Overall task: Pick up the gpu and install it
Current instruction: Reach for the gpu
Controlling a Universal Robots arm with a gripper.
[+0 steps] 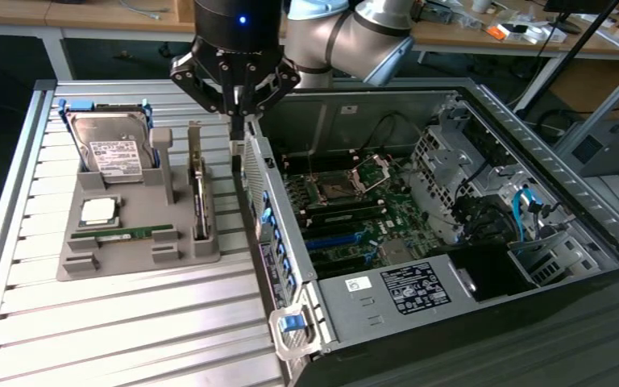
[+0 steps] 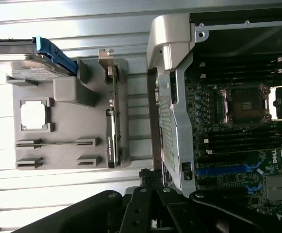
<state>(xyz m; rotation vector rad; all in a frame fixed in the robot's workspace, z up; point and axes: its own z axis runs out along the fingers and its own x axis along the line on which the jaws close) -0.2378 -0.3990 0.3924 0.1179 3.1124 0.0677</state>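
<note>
Standing on edge, the gpu [image 1: 200,197] runs lengthwise alongside the case [image 1: 258,181].

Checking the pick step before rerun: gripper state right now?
Gripper: closed, nothing seen in it; it hangs above the computer case's edge, while the gpu stands in the gray tray, untouched.

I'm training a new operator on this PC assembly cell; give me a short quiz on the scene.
1. True or false: the gpu stands on edge in the gray holder.
2. The end effector is: A open; B shut on the gpu; C shut, apart from the gpu.
3. Fill in: the hard drive lies to the exterior view's ____ of the gpu.
Key: 1 true; 2 C; 3 left.
</note>
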